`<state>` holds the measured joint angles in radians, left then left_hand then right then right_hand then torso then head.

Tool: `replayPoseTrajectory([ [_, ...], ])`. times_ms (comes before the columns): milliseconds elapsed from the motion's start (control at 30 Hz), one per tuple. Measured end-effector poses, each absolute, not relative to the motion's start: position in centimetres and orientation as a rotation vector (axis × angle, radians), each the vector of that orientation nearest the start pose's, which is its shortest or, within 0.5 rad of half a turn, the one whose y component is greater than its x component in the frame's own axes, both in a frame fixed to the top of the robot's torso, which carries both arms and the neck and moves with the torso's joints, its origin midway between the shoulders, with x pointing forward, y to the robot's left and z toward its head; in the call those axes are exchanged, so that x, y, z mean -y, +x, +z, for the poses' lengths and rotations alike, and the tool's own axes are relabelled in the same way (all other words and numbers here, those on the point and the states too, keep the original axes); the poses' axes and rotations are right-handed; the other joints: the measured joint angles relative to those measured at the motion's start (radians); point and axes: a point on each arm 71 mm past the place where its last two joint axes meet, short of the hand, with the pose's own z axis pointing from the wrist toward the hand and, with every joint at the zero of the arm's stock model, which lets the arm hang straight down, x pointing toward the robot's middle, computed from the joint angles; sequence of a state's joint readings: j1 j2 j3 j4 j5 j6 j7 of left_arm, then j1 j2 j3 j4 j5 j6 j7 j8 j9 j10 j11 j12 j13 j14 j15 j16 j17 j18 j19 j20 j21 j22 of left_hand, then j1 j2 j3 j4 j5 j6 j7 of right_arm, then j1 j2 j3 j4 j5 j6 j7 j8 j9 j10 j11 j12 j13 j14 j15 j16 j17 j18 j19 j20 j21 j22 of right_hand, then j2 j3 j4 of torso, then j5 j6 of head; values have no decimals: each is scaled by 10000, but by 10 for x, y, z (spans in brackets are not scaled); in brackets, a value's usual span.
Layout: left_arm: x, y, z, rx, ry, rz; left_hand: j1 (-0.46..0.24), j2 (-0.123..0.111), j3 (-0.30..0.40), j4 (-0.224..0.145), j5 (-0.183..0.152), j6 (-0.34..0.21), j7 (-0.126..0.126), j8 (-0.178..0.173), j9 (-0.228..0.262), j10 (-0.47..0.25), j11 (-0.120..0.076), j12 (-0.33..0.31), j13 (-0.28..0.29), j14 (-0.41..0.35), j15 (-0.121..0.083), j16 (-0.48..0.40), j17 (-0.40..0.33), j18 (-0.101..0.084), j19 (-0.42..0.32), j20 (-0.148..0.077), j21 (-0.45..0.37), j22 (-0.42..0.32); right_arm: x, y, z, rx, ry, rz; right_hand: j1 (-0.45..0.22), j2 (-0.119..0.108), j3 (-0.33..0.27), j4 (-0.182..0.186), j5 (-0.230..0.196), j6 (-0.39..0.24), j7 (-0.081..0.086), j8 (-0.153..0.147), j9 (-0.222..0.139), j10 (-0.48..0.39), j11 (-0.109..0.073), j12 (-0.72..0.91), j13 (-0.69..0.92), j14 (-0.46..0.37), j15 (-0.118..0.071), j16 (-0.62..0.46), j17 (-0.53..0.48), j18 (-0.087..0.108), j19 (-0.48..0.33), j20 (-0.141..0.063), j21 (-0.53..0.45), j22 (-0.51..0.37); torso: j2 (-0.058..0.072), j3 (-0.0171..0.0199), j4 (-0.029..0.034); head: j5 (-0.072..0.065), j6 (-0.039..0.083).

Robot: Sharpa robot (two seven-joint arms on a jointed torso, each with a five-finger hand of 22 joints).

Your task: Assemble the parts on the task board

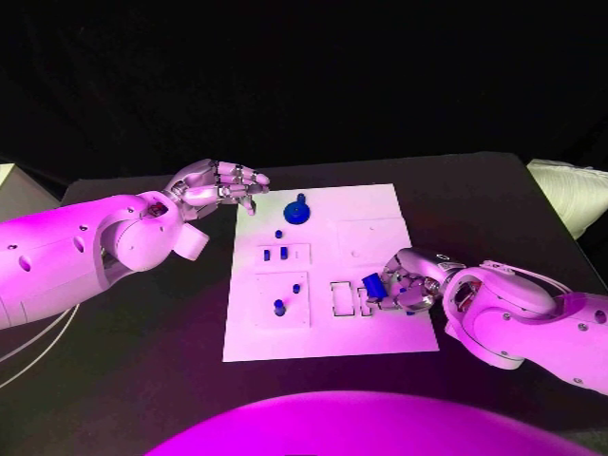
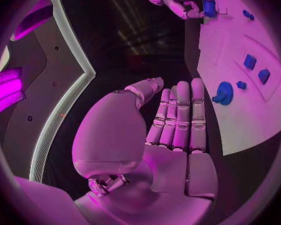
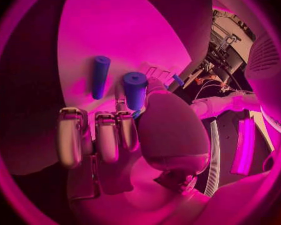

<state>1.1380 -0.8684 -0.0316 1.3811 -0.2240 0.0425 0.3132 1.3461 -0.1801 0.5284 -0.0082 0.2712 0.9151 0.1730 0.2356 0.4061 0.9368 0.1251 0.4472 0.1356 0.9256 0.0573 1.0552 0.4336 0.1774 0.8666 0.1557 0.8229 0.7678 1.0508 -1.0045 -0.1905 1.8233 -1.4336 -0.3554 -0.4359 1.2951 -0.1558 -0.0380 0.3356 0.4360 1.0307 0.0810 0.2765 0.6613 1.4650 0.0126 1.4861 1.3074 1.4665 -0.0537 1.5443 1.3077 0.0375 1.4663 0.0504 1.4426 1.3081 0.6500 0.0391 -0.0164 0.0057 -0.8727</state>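
The white task board point(image 1: 325, 332) lies in the middle of the table. My right hand point(image 1: 414, 280) rests over its right side and pinches a blue part point(image 1: 374, 285) beside the rectangular slots point(image 1: 343, 298). In the right wrist view this blue part point(image 3: 134, 91) sits between thumb and fingers, with a blue peg point(image 3: 100, 76) upright on the board close by. My left hand point(image 1: 219, 182) hovers at the board's far left corner, holding nothing; its fingers point(image 2: 180, 116) lie straight and close together. A round blue part point(image 1: 297, 211) lies just right of it.
Several small blue parts point(image 1: 279, 253) sit in the board's left half, two more point(image 1: 288, 296) in a square recess nearer me. A white object point(image 1: 579, 195) lies at the table's far right corner. Bare black table surrounds the board.
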Motion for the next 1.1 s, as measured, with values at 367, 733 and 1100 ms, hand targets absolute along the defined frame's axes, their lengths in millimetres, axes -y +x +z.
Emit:
replayPoseTrajectory([
  [367,-244,491,-218,-17268,-9192,-15818,0,0,0,0,0,0,0,0,0,-1,0,0,0,0,0,0,0,1,0,0,0,1,217,367,-269,-20360,1854,5271,712,430,666,-312,-20,48,53,-29,-2697,-8,-8,0,-1,0,0,-1,-1,0,0,0,100,-1,0,7,-7,-16,0],
  [733,-244,491,-218,-17316,-9201,-15817,0,0,-29,29,0,0,0,0,0,-1,0,0,-15,0,0,0,-8,0,0,0,-61,-19,212,369,-249,-20387,3103,5991,498,641,844,-324,-130,102,109,-30,-2707,13,-27,0,7,0,0,32,-1,0,0,1,201,-2,-4,-6,-2,-2,0],
  [1100,-243,491,-219,-17362,-9205,-15826,-17,17,-29,29,0,0,0,0,0,-1,0,0,-14,0,0,0,-8,1,0,0,-61,-21,192,371,-253,-21246,2906,6313,-679,725,1231,-379,-455,175,182,-23,-2705,32,-42,0,6,-22,-22,69,-2,1,0,0,201,-3,2,-12,0,6,0],
])
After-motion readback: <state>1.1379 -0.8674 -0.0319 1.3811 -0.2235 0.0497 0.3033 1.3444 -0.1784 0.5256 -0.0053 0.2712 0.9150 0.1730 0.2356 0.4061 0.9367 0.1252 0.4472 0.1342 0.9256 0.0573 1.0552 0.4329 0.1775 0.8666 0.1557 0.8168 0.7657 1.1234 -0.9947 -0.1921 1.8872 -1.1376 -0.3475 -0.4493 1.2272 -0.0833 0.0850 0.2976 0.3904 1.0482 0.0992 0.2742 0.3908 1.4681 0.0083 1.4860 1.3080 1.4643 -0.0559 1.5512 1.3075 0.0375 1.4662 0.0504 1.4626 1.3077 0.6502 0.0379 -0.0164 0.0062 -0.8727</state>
